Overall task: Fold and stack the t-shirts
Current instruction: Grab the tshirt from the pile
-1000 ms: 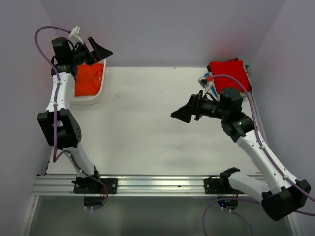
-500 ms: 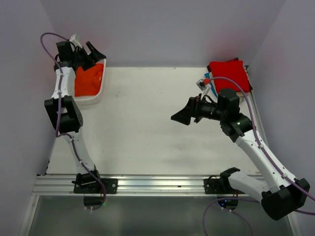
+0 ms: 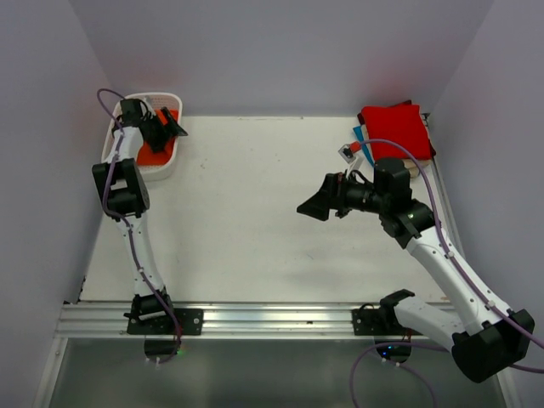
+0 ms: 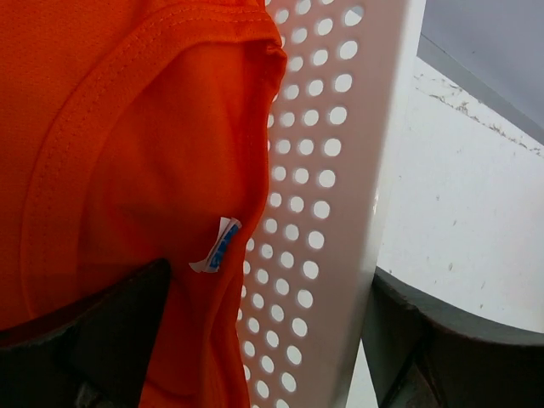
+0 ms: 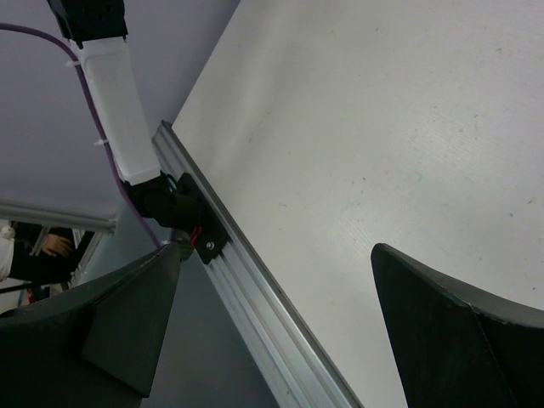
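**Left arm down in the basket since a second ago**

Your left arm (image 3: pixel 127 183) has swung back and dropped. A second ago its gripper hung above the basket, and it now sits low inside. The right arm (image 3: pixel 433 246) has barely shifted over the table (image 3: pixel 246 238).

The basket (image 3: pixel 163 172) sits at the table's far left corner, white with perforated walls. At the far right corner you have the folded stack. The red shirt (image 3: pixel 395 127) is on top, and the edge of a blue shirt (image 3: pixel 364 143) shows beneath its left side. The orange shirt (image 3: pixel 151 155) lies bunched in the basket, and the left wrist view shows it pressed against the wall.

Your left gripper (image 3: pixel 163 129) is spread wide and has hold of nothing. One finger (image 4: pixel 93 331) is inside the basket, in front of the orange cloth. The other (image 4: pixel 442 340) is outside the basket wall, over the table, so the jaws straddle that wall. Your right gripper (image 3: pixel 309 206) hovers above mid-table, pointing left. It is likewise spread wide, with nothing held between its fingers.

A small white-and-blue label (image 4: pixel 217 246) sits on the orange shirt's seam, just beside the wall.
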You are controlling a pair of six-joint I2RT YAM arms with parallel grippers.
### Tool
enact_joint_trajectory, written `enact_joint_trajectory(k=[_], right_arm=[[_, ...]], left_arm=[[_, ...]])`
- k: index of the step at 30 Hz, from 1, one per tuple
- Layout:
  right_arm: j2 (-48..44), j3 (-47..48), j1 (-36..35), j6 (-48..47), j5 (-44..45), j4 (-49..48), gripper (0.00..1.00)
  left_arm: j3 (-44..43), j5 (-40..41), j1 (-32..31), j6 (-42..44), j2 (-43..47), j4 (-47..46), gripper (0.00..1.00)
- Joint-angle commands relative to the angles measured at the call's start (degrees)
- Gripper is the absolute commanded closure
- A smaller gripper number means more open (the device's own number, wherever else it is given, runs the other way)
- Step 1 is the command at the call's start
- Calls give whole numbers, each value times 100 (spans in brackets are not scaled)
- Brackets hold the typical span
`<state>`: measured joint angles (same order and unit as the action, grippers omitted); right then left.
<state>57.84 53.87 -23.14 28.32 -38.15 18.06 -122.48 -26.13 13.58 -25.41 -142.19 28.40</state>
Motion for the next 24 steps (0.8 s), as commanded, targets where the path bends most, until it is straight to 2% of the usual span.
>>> enact_joint_trajectory(k=[1,2,4,5,6,7,10,11,13,14,17,20,24], right_arm=[[-80,19,-16,-89,106,92,1],[-54,19,-16,-81,89,92,1],[-36,27,-16,-98,97,83,1],[-19,27,-24,-116,89,92,1],[-10,27,-16,-133,97,101,1],[7,19,-24,-133,106,109,1],[51,-25,-16,-107,45,48,1],[51,-43,-16,-98,45,13,1],[60,-78,-16,-98,27,-5,1],[52,-78,-16,-98,18,-5,1],[43,-104,-16,-98,18,-31,1],[43,-104,-24,-133,18,22,1],[43,-131,-16,-142,1,22,1]], left_arm=[[4,600,57,151,-72,262,12],[117,531,100,63,-20,97,13],[1229,-607,197,-410,541,-839,15],[1861,-987,363,-743,830,-2481,16],[2799,-1199,434,-1007,1094,-3193,15],[3017,-1201,504,-1288,1436,-3523,14],[2581,-335,636,-863,1501,-2405,14],[2571,-227,654,-861,1545,-2323,14],[2851,-173,707,-1036,1799,-2531,13],[3043,-251,768,-1106,1913,-3211,13],[3694,-919,882,-1694,2099,-4347,12],[3687,-1272,927,-1836,2011,-4536,12],[3468,-510,927,-1451,2020,-3756,12]])
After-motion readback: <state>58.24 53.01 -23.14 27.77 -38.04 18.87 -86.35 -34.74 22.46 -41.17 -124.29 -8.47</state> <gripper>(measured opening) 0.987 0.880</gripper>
